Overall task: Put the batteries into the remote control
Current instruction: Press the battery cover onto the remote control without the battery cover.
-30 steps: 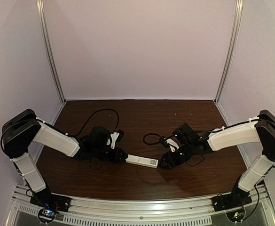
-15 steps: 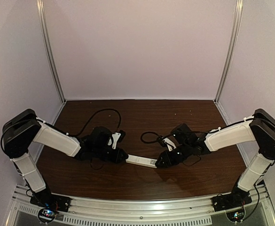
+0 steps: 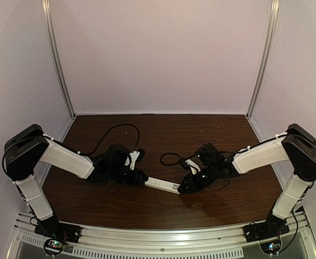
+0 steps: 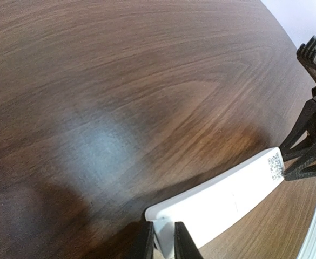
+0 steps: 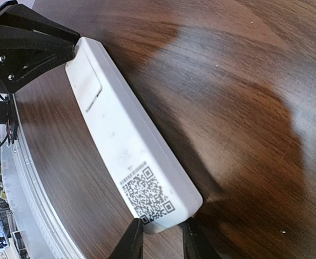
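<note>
Left hand [image 3: 144, 182] pinching remote control [image 3: 162, 185] end, right hand [image 3: 180, 189] straddling opposite end

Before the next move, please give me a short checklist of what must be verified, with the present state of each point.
1. Left gripper clamped on one end of the remote: ok.
2. Right gripper clamped on the other end: cannot tell; its fingers flank the end with the QR code.
3. Back of the remote facing up: ok.
4. Battery cover removed: not ok; it sits shut in the back.
5. Batteries located: not ok; none shows in any view.
</note>
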Controlling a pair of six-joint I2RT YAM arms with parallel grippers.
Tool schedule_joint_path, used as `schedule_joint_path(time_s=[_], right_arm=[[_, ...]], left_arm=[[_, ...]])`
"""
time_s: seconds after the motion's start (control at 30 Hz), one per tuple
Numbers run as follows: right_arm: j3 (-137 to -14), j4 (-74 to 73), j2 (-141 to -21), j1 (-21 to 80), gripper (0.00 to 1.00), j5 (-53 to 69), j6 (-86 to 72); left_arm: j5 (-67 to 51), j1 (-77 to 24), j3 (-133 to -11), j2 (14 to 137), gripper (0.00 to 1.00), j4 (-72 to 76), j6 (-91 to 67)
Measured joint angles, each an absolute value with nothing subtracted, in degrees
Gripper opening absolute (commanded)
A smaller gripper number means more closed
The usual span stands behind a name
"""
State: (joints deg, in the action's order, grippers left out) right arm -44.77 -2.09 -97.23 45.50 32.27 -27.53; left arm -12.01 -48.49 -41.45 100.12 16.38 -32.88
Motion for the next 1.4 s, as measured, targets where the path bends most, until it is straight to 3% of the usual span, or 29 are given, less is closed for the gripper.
schedule_joint_path(time_s=[0.77,0.97,1.13,1.2,1.4], right_arm=[[-45.6,-4.1,-97.9,44.9,0.13,35.9,-28.9],[-46.0,-4.4,-98.2,44.7,0.25,35.8,-28.5],[-46.0,-3.4,-98.2,43.4,0.44,34.4,-27.5],[-46.0,-3.3,-98.1,42.2,0.54,33.8,-26.9],[-46.2,-3.5,-95.1,40.0,0.67,32.3,-25.2]], left_arm=[[-12.2,-48.6,-41.9,100.9,0.12,17.3,-33.1],[-12.6,-48.6,-42.0,101.2,0.24,17.8,-33.1],[-14.4,-48.2,-42.2,100.8,0.38,15.7,-31.9],[-15.0,-47.7,-42.2,99.8,0.46,13.8,-31.1],[-15.3,-45.3,-44.3,94.2,0.72,9.1,-26.6]])
